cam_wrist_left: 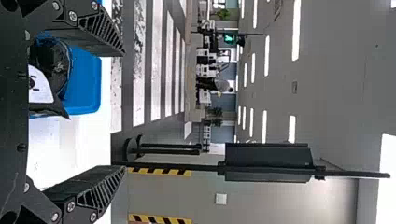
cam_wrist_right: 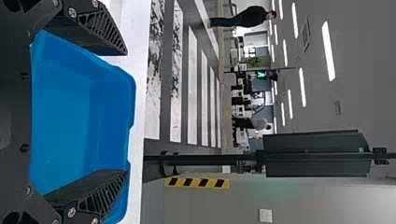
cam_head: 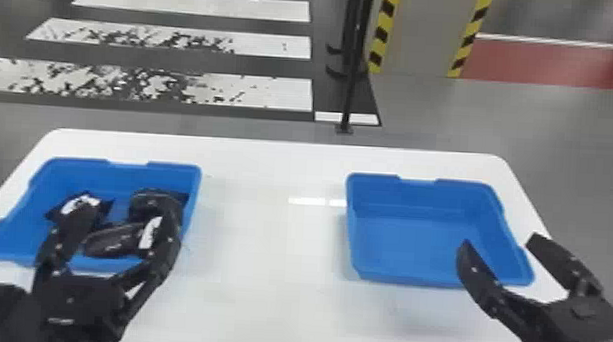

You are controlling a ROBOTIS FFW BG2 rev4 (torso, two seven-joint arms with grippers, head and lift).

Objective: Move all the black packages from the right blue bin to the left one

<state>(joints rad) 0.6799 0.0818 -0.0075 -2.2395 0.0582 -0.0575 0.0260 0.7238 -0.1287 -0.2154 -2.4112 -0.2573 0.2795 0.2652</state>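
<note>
Black packages (cam_head: 111, 242) lie in left bin (cam_head: 95, 176), below left gripper's (cam_head: 119, 209) open jaws; right gripper's (cam_head: 500, 240) also open, empty. Probably light, soft, slippery; grip mid-body, not edges.

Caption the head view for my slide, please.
Black packages in the left blue bin under the left gripper; the right bin holds none.

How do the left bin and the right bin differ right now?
Contents: the left bin holds black packages, while the right bin shows bare floor.
Gripper: the left bin has the open left gripper over its near side; the right bin has the open right gripper at its near right corner.
Shared: both are blue, with notched far rims, on the white table.
</note>
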